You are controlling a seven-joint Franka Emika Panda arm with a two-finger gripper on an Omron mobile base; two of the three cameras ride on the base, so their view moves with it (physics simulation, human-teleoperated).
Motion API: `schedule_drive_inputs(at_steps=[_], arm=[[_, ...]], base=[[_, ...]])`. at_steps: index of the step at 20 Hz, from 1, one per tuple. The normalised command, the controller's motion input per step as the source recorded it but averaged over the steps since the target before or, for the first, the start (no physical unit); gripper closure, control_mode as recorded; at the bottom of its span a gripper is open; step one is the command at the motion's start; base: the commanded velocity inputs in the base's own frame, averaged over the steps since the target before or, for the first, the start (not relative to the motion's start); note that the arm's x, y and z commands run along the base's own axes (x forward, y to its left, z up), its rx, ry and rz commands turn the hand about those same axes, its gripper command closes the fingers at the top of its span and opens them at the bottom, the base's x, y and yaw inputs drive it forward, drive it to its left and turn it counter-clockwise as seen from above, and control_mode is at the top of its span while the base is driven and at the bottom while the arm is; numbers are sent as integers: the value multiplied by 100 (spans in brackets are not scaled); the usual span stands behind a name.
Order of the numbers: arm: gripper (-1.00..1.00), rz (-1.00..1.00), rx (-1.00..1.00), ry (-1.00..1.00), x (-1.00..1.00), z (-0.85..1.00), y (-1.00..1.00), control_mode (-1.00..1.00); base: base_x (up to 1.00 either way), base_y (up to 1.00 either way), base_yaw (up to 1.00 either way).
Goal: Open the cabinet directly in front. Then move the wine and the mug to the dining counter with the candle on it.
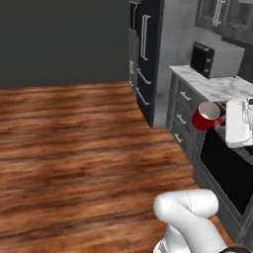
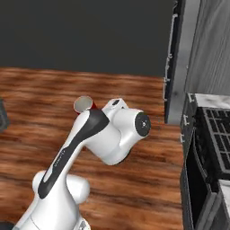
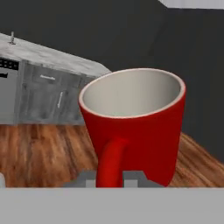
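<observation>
Left base view: a wide stretch of bare wooden floor point(image 1: 74, 148) is seen to the left, bounded on the right by grey lower cabinets point(image 1: 184, 111) under a marble worktop point(image 1: 217, 85) carrying a dark microwave point(image 1: 202, 58), with a black oven front point(image 1: 230, 170) just beside the arm. The red mug point(image 1: 206, 116) is held upright in the air over the open floor, its handle clamped between the closed fingers of the gripper point(image 3: 109, 179). Its pale inside is seen empty from the hand view, a marble-topped counter point(image 3: 52, 57) lying well beyond.
</observation>
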Motion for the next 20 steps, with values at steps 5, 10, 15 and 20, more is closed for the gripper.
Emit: schedule_drive_inputs(at_steps=[5,10,15,20], arm=[[100,0,0,0,0,0,0,100],[100,0,0,0,0,0,0,100],[100,0,0,0,0,0,0,100],[100,0,0,0,0,0,0,100]], base=[[-1,0,100],[0,0,100],[5,0,97],[26,0,80]])
